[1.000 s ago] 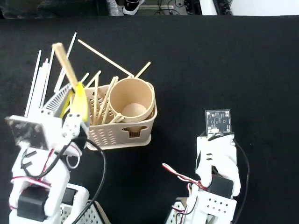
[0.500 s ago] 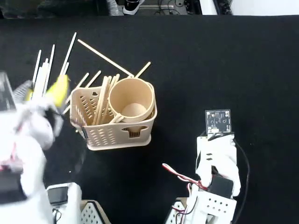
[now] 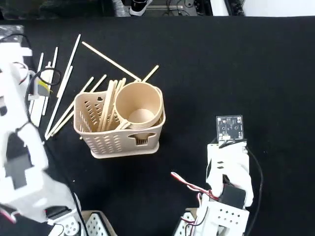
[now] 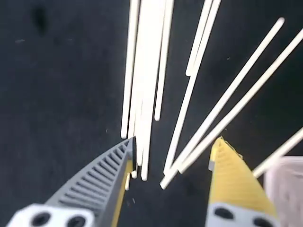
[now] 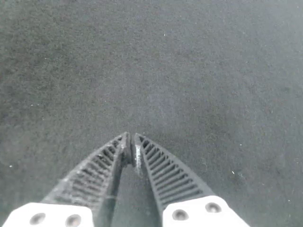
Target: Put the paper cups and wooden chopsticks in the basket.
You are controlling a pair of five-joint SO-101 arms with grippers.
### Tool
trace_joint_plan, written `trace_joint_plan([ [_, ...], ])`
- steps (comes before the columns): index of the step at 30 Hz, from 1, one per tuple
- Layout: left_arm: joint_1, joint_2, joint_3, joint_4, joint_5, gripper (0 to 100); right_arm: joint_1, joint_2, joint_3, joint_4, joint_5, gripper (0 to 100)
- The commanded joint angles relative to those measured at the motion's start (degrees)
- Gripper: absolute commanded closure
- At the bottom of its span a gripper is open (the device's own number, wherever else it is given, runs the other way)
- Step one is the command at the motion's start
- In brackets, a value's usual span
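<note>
Wooden chopsticks (image 4: 147,71) lie loose, ends between the fingers of left hand (image 4: 173,142), spread wide, holding nothing. Best: descend straight, straddle few sticks, pinch firmly. Right hand (image 5: 130,146) pressed together, empty.

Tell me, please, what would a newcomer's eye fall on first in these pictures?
The beige basket left of the table's middle draws the eye first, with paper cups and several wooden chopsticks standing in it. Next come the loose chopsticks scattered on the black table to its left and behind it, where the left gripper hovers open over them. The right gripper is shut over bare table.
</note>
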Motion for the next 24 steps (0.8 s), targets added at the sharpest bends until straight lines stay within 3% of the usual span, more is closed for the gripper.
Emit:
trace_joint_plan([
  [1,-0.92,14.33,-12.00,-2.64,-3.34,74,-0.62,-2.33,-0.13,0.26,0.44,98.5],
  [14,-1.01,48.53,-39.69,-2.11,-0.35,75,-0.62,-2.33,-0.13,0.35,0.44,98.5],
  [22,-0.92,53.89,-49.10,5.10,-0.88,97,-0.70,-2.42,-0.13,1.32,0.44,98.5],
  [24,-0.75,53.98,-51.21,8.09,-0.88,96,-0.70,-2.42,-0.13,1.32,0.44,98.5],
])
